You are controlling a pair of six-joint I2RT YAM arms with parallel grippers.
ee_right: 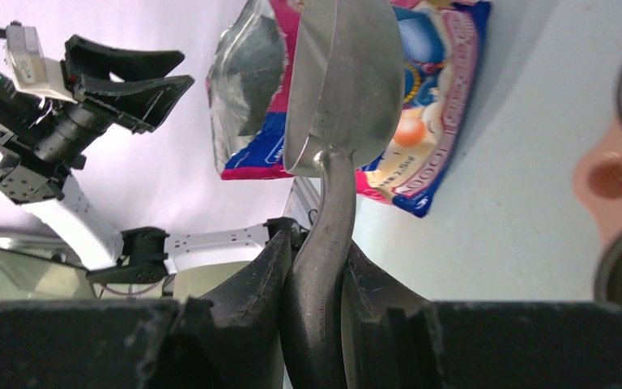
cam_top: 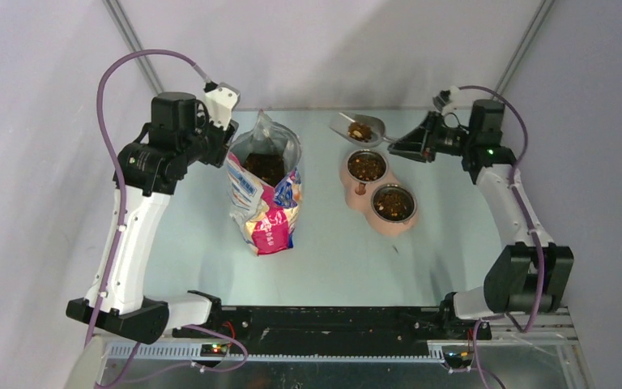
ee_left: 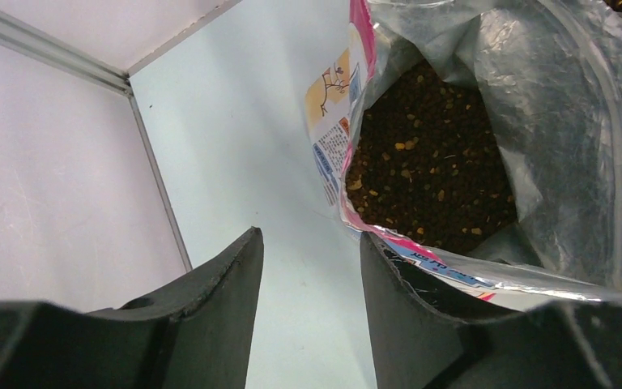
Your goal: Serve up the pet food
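Right wrist view: jaws of the right gripper pinch the handle of the grey metal scoop. Jaws of the left gripper stand parted and empty (just beside the glossy cartoon-printed bag), which holds the dark brown kibble pellets.

Legible markings: none.
Fine print on the bag beside its open mouth, and curved lettering on its front: too small, blurred or inverted to be read in any view.
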